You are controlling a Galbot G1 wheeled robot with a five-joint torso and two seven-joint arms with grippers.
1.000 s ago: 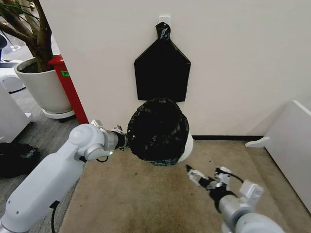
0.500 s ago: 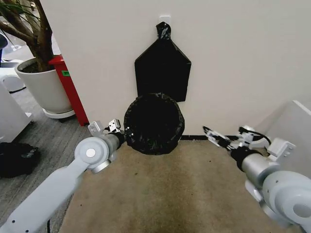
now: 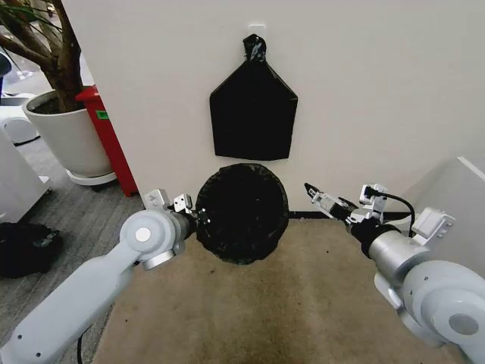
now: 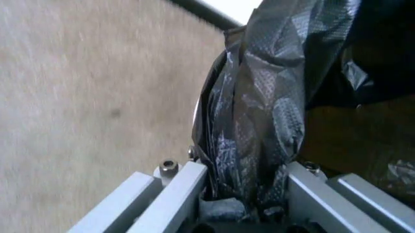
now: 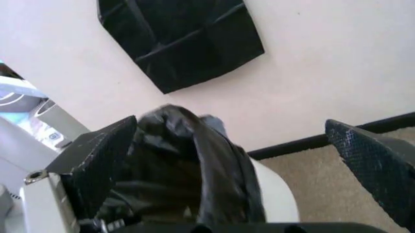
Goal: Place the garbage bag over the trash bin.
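Observation:
The glossy black garbage bag (image 3: 241, 214) lies spread over the round mouth of the trash bin, against the wall. In the head view the bag hides the bin. In the right wrist view the bin's white wall (image 5: 277, 191) shows below the bag (image 5: 188, 165). My left gripper (image 3: 198, 218) is at the bag's left edge. In the left wrist view the crinkled plastic (image 4: 259, 121) is pinched between its fingers (image 4: 175, 189). My right gripper (image 3: 322, 202) hangs just right of the bin, apart from it, fingers (image 5: 97, 160) spread wide around nothing.
A flat black bag bundle (image 3: 253, 106) hangs on the wall above the bin. A large white plant pot (image 3: 68, 136) and a red post (image 3: 106, 136) stand at the left. White furniture (image 3: 455, 220) stands at the right. Beige carpet (image 3: 250, 311) lies in front.
My right gripper rose from low over the carpet to the bin's right side. The bag's mouth, tilted before with white showing at its right, now sits squarer, and my left arm shifted with it.

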